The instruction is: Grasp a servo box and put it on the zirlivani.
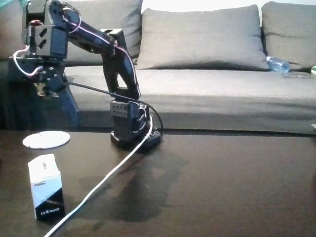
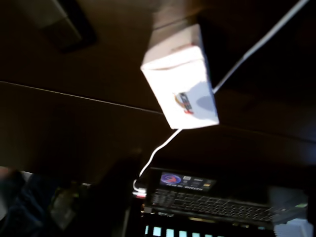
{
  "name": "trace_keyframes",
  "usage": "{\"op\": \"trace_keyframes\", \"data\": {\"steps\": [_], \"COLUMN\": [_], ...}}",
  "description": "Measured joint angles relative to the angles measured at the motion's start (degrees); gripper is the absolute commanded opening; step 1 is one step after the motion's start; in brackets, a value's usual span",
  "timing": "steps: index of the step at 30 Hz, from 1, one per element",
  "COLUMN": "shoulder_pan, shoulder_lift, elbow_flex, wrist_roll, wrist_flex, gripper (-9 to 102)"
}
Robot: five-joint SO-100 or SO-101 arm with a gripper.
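In the fixed view, my fingers (image 1: 43,90) hang at upper left, high above the desk (image 1: 222,182); I can't tell if they're open. Below them the disc (image 1: 46,139) lies flat at left. The box (image 1: 45,186) stands upright at lower left, nearer the camera, apart from the disc. A white cable (image 1: 106,177) runs diagonally beside it.

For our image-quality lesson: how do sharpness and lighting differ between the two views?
Fixed view: soft focus, washed-out daylight, the arm's faint shadow on the dark table. Wrist view: dim, motion-blurred; the white-and-black cardboard servo box glares, overexposed.
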Motion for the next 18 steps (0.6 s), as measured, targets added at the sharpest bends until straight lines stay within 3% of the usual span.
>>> {"op": "trace_keyframes", "data": {"steps": [6,18], "shoulder_pan": [-0.44,-0.18], "shoulder_lift": [-6.15,-24.26], "elbow_flex": [-3.08,-23.12], "wrist_roll": [-1.67,-0.18], "wrist_flex": [0.00,0.00], "gripper": [41,41]}}
